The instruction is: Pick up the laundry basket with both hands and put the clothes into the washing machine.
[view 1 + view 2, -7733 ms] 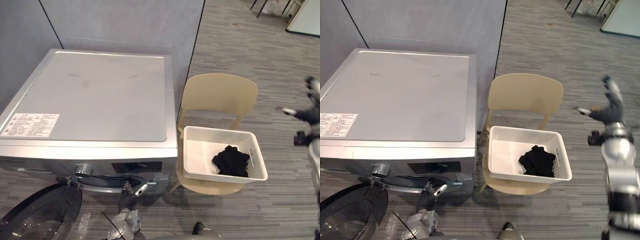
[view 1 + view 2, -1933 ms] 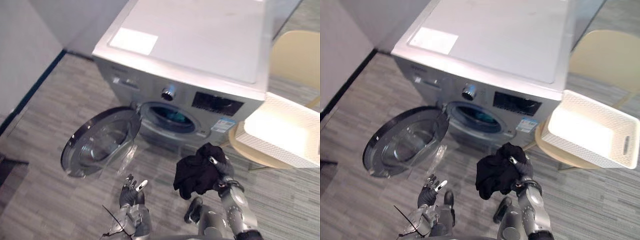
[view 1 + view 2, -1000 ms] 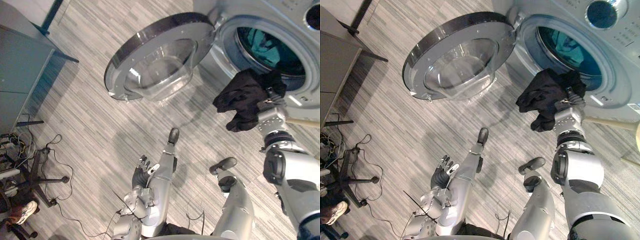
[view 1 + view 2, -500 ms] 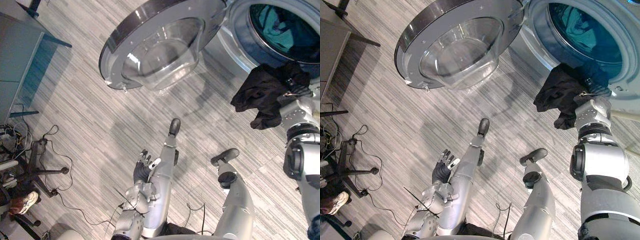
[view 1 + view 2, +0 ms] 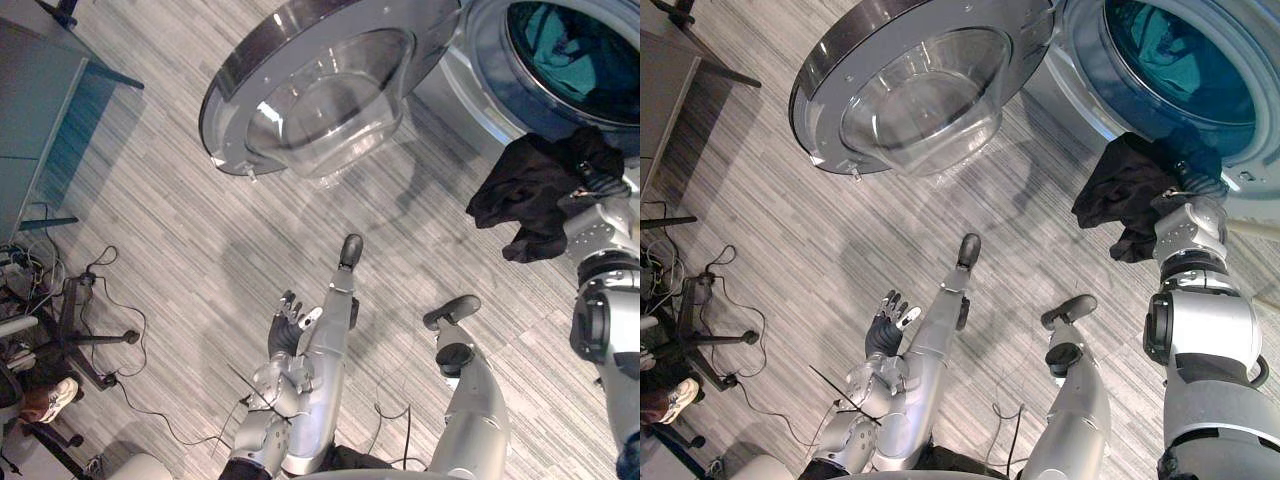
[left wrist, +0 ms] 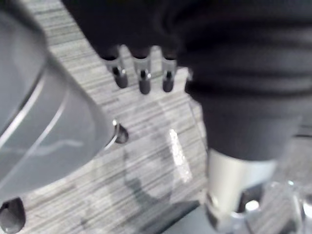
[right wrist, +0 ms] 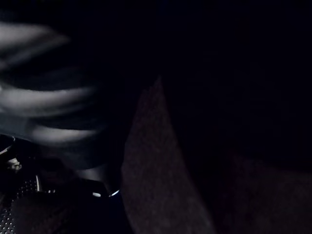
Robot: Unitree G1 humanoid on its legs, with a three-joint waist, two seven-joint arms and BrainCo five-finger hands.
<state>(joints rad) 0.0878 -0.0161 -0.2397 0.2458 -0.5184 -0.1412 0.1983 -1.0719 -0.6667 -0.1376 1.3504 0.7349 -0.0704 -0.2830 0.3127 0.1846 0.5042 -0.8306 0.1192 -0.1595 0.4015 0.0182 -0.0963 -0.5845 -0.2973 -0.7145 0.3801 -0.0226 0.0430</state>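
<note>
A black garment [image 5: 530, 195] hangs bunched from my right hand [image 5: 596, 188], whose fingers are curled into the cloth. It is just below the lower rim of the washing machine's round opening [image 5: 575, 60], where teal cloth lies in the drum. The round glass door [image 5: 320, 85] stands swung wide to the left of the opening. In the right wrist view the black garment [image 7: 219, 97] lies dark against the camera. My left hand [image 5: 288, 330] hangs low over the floor with straight fingers [image 6: 141, 80] and holds nothing.
A grey cabinet [image 5: 30, 110] stands at the far left. Cables [image 5: 90, 300] and a chair base trail over the striped floor beside it. A person's shoe [image 5: 45, 400] rests at the lower left.
My right hand has carried the black garment down, closer to the drum opening's rim. The view has shifted greatly. My left hand stays low and open.
</note>
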